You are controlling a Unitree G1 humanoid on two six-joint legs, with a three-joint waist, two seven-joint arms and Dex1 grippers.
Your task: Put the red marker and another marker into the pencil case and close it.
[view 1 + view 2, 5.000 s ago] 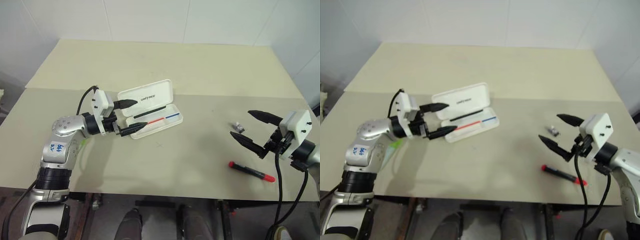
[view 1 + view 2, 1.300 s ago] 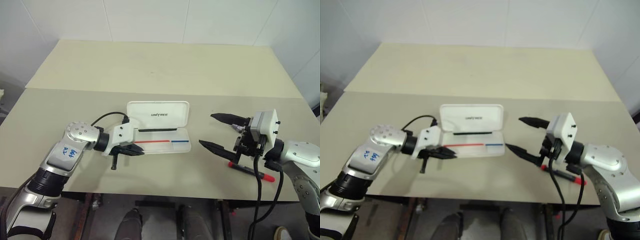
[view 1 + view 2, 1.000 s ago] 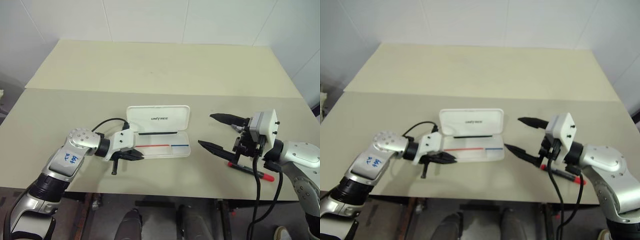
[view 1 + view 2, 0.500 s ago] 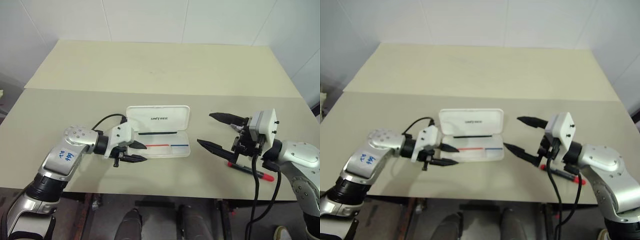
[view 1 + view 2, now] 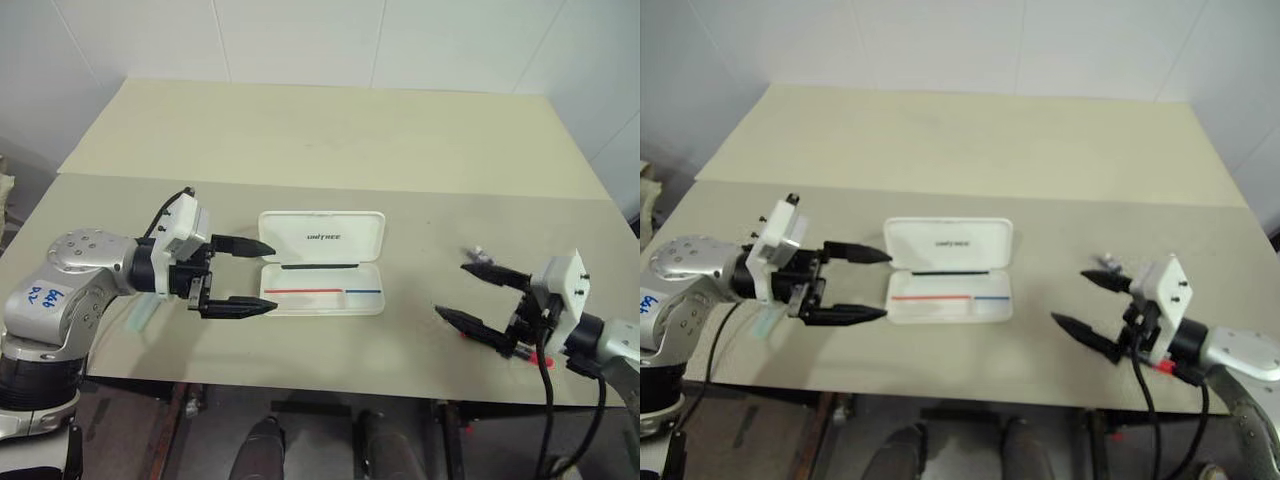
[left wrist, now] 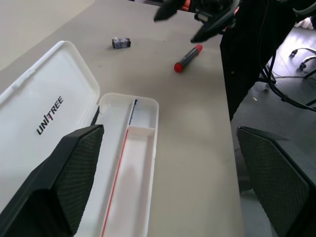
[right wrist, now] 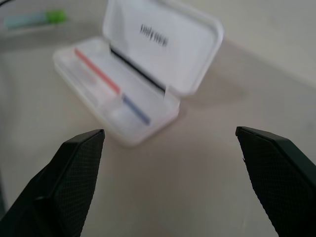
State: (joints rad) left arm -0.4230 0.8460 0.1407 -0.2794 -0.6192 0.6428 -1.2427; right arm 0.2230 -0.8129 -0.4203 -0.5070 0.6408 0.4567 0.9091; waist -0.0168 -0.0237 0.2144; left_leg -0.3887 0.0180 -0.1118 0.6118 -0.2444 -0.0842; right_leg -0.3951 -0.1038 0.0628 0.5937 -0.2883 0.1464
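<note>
Open pencil case mid-table, just beside the spread-fingered, empty left gripper; red marker under the spread, empty right gripper; green-capped marker left of the case, under the left arm.

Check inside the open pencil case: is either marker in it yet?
No. The pencil case holds only its printed red-and-blue line and bare white tray; nothing covers its inside. The red marker lies on the table, and the green-capped marker lies outside too.
</note>
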